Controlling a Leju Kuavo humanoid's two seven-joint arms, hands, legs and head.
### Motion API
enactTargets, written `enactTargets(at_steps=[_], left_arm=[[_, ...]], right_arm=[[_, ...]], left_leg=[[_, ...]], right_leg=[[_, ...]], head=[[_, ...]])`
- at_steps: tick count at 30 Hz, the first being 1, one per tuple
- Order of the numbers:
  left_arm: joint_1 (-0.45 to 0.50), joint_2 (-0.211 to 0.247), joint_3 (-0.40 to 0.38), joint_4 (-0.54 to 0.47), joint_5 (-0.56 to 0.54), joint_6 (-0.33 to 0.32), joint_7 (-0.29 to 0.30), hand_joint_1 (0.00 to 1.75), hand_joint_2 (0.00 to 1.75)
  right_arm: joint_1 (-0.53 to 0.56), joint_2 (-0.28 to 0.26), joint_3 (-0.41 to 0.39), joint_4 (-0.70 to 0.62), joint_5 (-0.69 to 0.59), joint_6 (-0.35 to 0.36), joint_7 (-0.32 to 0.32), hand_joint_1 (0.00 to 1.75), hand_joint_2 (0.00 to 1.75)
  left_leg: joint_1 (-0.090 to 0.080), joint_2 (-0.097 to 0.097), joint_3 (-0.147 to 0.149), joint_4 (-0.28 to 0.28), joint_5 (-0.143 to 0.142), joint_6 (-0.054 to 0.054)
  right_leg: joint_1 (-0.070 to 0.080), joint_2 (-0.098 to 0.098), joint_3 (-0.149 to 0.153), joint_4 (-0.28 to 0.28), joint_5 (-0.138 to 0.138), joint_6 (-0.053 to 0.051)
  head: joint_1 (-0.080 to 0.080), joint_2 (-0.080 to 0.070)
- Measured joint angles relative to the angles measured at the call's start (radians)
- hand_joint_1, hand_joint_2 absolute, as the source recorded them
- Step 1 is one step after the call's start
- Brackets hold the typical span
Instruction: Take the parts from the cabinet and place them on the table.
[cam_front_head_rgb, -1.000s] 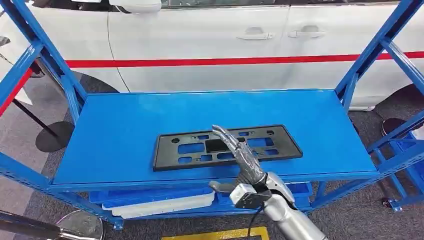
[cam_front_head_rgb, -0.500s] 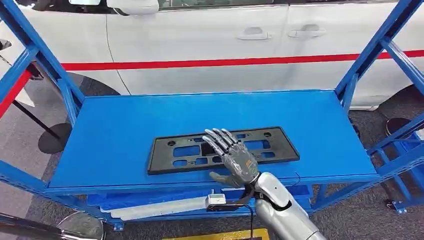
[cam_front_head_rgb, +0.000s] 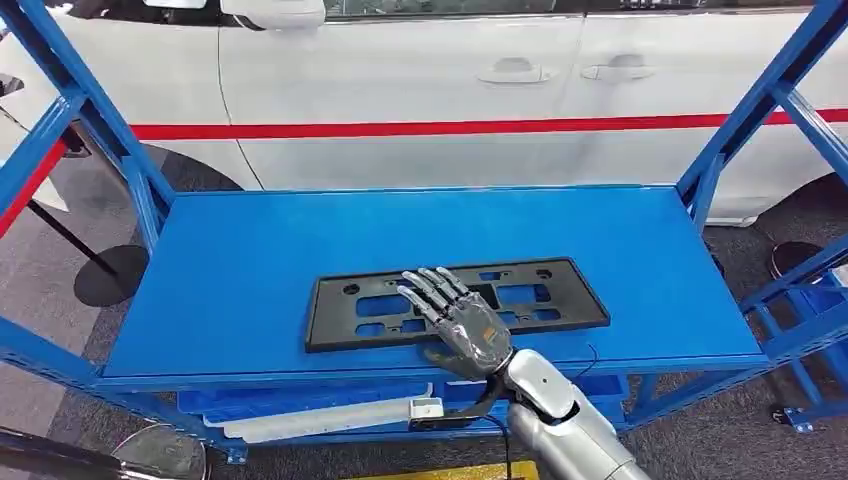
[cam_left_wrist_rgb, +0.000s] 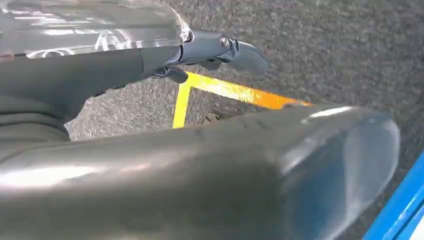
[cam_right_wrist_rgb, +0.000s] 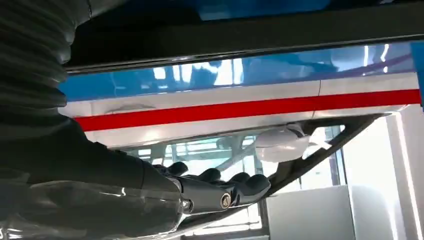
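A black license-plate frame (cam_front_head_rgb: 455, 300) lies flat on the blue cabinet shelf (cam_front_head_rgb: 250, 260), near the front edge. My right hand (cam_front_head_rgb: 455, 325) is palm down over the frame's front middle. Its fingers (cam_front_head_rgb: 425, 290) are spread and stretched across the frame, and the thumb sits at the frame's near edge. Nothing is gripped. The right wrist view shows the same hand (cam_right_wrist_rgb: 215, 190) from behind, fingers extended. In the left wrist view my left hand (cam_left_wrist_rgb: 220, 47) hangs over grey carpet, holding nothing.
Blue uprights (cam_front_head_rgb: 95, 120) and braces (cam_front_head_rgb: 745, 110) frame the shelf on both sides. A white car (cam_front_head_rgb: 420, 80) with a red stripe stands close behind. A white part (cam_front_head_rgb: 320, 415) lies on the lower shelf. Yellow tape (cam_left_wrist_rgb: 225, 90) marks the floor.
My right hand has turned from edge-on to palm down and drawn back toward the frame's front edge, settling lower over it. The camera has shifted slightly.
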Motion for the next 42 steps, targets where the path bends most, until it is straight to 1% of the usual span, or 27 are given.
enactTargets(at_steps=[1, 3, 4, 5, 7, 9, 10, 13, 15, 18, 19, 20, 21, 24, 25, 26, 27, 28, 31, 32, 35, 36, 37, 38, 40, 41, 42], left_arm=[[-0.001, 0.000, 0.002, 0.000, 0.000, 0.000, 0.000, 0.00, 0.00], [-0.002, 0.001, 0.006, 0.000, 0.000, 0.000, -0.001, 0.00, 0.00], [-0.002, 0.001, 0.008, 0.000, 0.000, 0.000, -0.002, 0.00, 0.00], [-0.001, 0.001, 0.010, 0.000, 0.000, 0.000, -0.002, 0.00, 0.00], [0.000, 0.001, 0.011, 0.000, 0.000, -0.002, -0.005, 0.00, 0.00], [0.000, 0.001, 0.011, 0.000, 0.000, -0.003, -0.008, 0.00, 0.00], [-0.001, 0.001, 0.011, 0.000, 0.000, -0.003, -0.010, 0.00, 0.00], [-0.001, 0.001, 0.011, 0.000, 0.000, -0.003, -0.013, 0.00, 0.00], [-0.001, 0.001, 0.011, 0.000, 0.000, -0.003, -0.013, 0.00, 0.00], [-0.001, 0.002, 0.011, 0.000, -0.001, -0.004, -0.014, 0.00, 0.00], [0.000, 0.002, 0.011, 0.000, -0.002, -0.006, -0.016, 0.00, 0.00], [0.002, 0.002, 0.011, 0.000, -0.003, -0.006, -0.016, 0.00, 0.00], [0.004, 0.002, 0.013, 0.000, -0.004, -0.007, -0.016, 0.00, 0.00], [0.003, 0.003, 0.016, 0.000, -0.013, -0.010, -0.019, 0.00, 0.00], [0.002, 0.004, 0.017, 0.000, -0.016, -0.011, -0.019, 0.00, 0.00], [0.001, 0.004, 0.017, 0.000, -0.019, -0.013, -0.019, 0.00, 0.00], [-0.001, 0.004, 0.018, 0.000, -0.022, -0.015, -0.019, 0.00, 0.00], [-0.001, 0.004, 0.018, 0.000, -0.024, -0.016, -0.019, 0.00, 0.00], [0.000, 0.004, 0.021, 0.000, -0.029, -0.020, -0.019, 0.00, 0.00], [-0.001, 0.004, 0.024, 0.000, -0.031, -0.021, -0.019, 0.00, 0.00], [-0.001, 0.005, 0.032, 0.000, -0.035, -0.022, -0.021, 0.00, 0.00], [-0.001, 0.005, 0.034, 0.000, -0.035, -0.022, -0.021, 0.00, 0.00], [0.000, 0.006, 0.034, 0.000, -0.035, -0.023, -0.021, 0.00, 0.00], [0.000, 0.006, 0.035, 0.000, -0.034, -0.024, -0.021, 0.00, 0.00], [0.000, 0.005, 0.035, 0.000, -0.033, -0.028, -0.022, 0.00, 0.00], [0.000, 0.004, 0.035, 0.000, -0.033, -0.031, -0.023, 0.00, 0.00], [-0.002, 0.004, 0.035, 0.000, -0.031, -0.032, -0.025, 0.00, 0.00]], right_arm=[[-0.003, 0.000, 0.000, 0.002, 0.001, 0.000, 0.000, 0.00, 1.75], [-0.005, 0.000, 0.001, 0.009, 0.001, 0.000, 0.002, 0.00, 1.75], [-0.004, 0.000, 0.002, 0.013, 0.008, 0.000, 0.004, 0.00, 1.75], [-0.004, 0.000, 0.005, 0.018, 0.027, 0.000, 0.014, 0.00, 1.75], [-0.007, 0.000, 0.010, 0.030, 0.074, 0.000, 0.036, 0.00, 1.75], [-0.016, 0.001, 0.014, 0.038, 0.121, 0.000, 0.062, 0.00, 1.75], [-0.024, 0.001, 0.018, 0.042, 0.133, 0.000, 0.071, 0.00, 1.75], [-0.028, 0.004, 0.023, 0.053, 0.145, 0.000, 0.080, 0.00, 1.75], [-0.030, 0.008, 0.024, 0.058, 0.148, 0.000, 0.080, 0.00, 1.75], [-0.039, 0.015, 0.030, 0.069, 0.180, 0.000, 0.102, 0.00, 1.75], [-0.040, 0.016, 0.032, 0.078, 0.203, 0.000, 0.118, 0.00, 1.75], [-0.040, 0.019, 0.034, 0.090, 0.224, 0.000, 0.132, 0.00, 1.75], [-0.044, 0.023, 0.034, 0.098, 0.241, -0.003, 0.146, 0.00, 1.75], [-0.059, 0.034, 0.034, 0.124, 0.289, -0.003, 0.189, 0.00, 1.75], [-0.066, 0.036, 0.034, 0.136, 0.314, -0.003, 0.211, 0.12, 1.75], [-0.071, 0.037, 0.034, 0.148, 0.338, -0.003, 0.231, 1.29, 1.75], [-0.077, 0.037, 0.033, 0.157, 0.358, 0.000, 0.251, 1.64, 1.75], [-0.084, 0.037, 0.032, 0.170, 0.374, 0.005, 0.280, 1.75, 1.75], [-0.098, 0.037, 0.032, 0.200, 0.387, 0.019, 0.336, 1.75, 1.75], [-0.102, 0.035, 0.030, 0.209, 0.388, 0.019, 0.339, 1.75, 1.75], [-0.100, 0.030, 0.026, 0.233, 0.390, 0.018, 0.342, 1.75, 1.75], [-0.098, 0.028, 0.026, 0.238, 0.390, 0.018, 0.342, 1.75, 1.75], [-0.097, 0.027, 0.026, 0.246, 0.390, 0.018, 0.342, 1.75, 1.75], [-0.098, 0.026, 0.024, 0.251, 0.388, 0.019, 0.341, 1.75, 1.75], [-0.101, 0.026, 0.020, 0.258, 0.386, 0.019, 0.336, 1.75, 1.75], [-0.105, 0.026, 0.016, 0.261, 0.384, 0.019, 0.333, 1.75, 1.75], [-0.111, 0.026, 0.013, 0.265, 0.382, 0.019, 0.330, 1.75, 1.75]], left_leg=[[0.000, 0.001, 0.001, -0.001, 0.000, 0.005], [-0.002, 0.001, -0.001, -0.001, -0.001, 0.007], [-0.002, 0.001, -0.001, 0.000, -0.001, 0.008], [-0.002, 0.001, -0.001, 0.000, -0.001, 0.008], [-0.002, -0.001, 0.003, 0.000, -0.003, 0.006], [-0.002, -0.002, 0.009, 0.000, -0.006, 0.002], [-0.007, -0.002, 0.007, 0.001, -0.008, -0.003], [-0.003, -0.002, 0.006, -0.002, -0.007, -0.021], [-0.002, 0.000, 0.005, 0.009, -0.016, -0.031], [0.000, 0.001, -0.085, 0.205, -0.125, -0.037], [0.000, 0.001, -0.121, 0.279, -0.153, -0.039], [0.001, 0.001, -0.143, 0.319, -0.156, -0.041], [0.001, 0.001, -0.137, 0.305, -0.134, -0.040], [0.001, 0.002, -0.063, 0.149, -0.045, -0.038], [0.001, 0.002, -0.017, 0.058, -0.006, -0.035], [0.000, 0.004, 0.005, 0.013, -0.015, -0.031], [-0.004, 0.002, 0.007, 0.005, -0.011, -0.024], [-0.003, 0.001, 0.006, 0.007, -0.010, -0.020], [-0.001, 0.003, 0.010, -0.005, -0.001, -0.002], [-0.001, 0.003, 0.010, -0.006, 0.001, 0.002], [-0.002, 0.004, 0.003, -0.006, 0.002, 0.007], [-0.002, 0.004, 0.001, -0.005, 0.002, 0.007], [-0.002, 0.004, 0.002, -0.005, 0.003, 0.007], [-0.002, 0.004, 0.003, -0.005, 0.003, 0.006], [-0.002, 0.002, 0.006, -0.005, 0.003, 0.004], [-0.002, 0.002, 0.007, -0.005, 0.004, 0.001], [-0.008, 0.001, 0.004, -0.003, 0.003, -0.008]], right_leg=[[0.000, -0.001, -0.021, 0.044, -0.032, 0.005], [-0.007, -0.001, -0.100, 0.208, -0.111, 0.014], [-0.009, -0.001, -0.135, 0.275, -0.131, 0.016], [-0.011, -0.001, -0.152, 0.303, -0.127, 0.017], [-0.011, -0.001, -0.113, 0.213, -0.059, 0.014], [-0.010, -0.001, -0.019, 0.024, 0.030, 0.004], [-0.004, -0.001, -0.001, -0.016, 0.018, -0.002], [0.004, 0.000, -0.006, -0.016, 0.021, -0.013], [-0.006, -0.003, 0.004, -0.036, 0.032, -0.027], [-0.001, -0.005, 0.006, -0.037, 0.029, -0.040], [0.001, -0.005, 0.006, -0.036, 0.029, -0.041], [0.002, -0.005, 0.005, -0.035, 0.028, -0.042], [0.003, -0.005, 0.006, -0.033, 0.027, -0.043], [0.002, -0.002, 0.010, -0.029, 0.023, -0.039], [0.002, -0.001, 0.012, -0.026, 0.020, -0.035], [0.004, -0.001, 0.012, -0.023, 0.018, -0.032], [0.009, 0.000, 0.009, -0.019, 0.016, -0.026], [0.008, 0.000, 0.008, -0.020, 0.018, -0.023], [0.004, 0.001, 0.008, -0.015, 0.013, -0.006], [0.003, 0.001, -0.002, 0.012, -0.009, -0.001], [-0.006, 0.000, -0.115, 0.244, -0.126, 0.010], [-0.008, 0.000, -0.139, 0.292, -0.138, 0.012], [-0.010, 0.000, -0.142, 0.297, -0.126, 0.012], [-0.010, 0.000, -0.116, 0.248, -0.090, 0.011], [-0.010, 0.000, -0.023, 0.071, -0.006, 0.003], [-0.007, 0.000, 0.021, -0.013, 0.014, -0.005], [0.000, -0.002, 0.022, -0.026, 0.010, -0.006]], head=[[0.000, 0.000], [0.000, 0.000], [0.000, 0.000], [0.000, 0.000], [0.000, 0.000], [0.000, 0.000], [0.000, 0.000], [0.000, 0.000], [0.000, 0.000], [0.000, 0.000], [0.000, 0.000], [0.000, 0.000], [0.000, 0.000], [0.000, 0.000], [0.000, 0.000], [0.000, 0.000], [0.000, 0.000], [0.000, 0.000], [0.000, 0.000], [0.000, 0.000], [0.000, 0.000], [0.000, 0.000], [0.000, 0.000], [0.000, 0.000], [0.000, 0.000], [0.000, 0.000], [0.000, 0.000]])
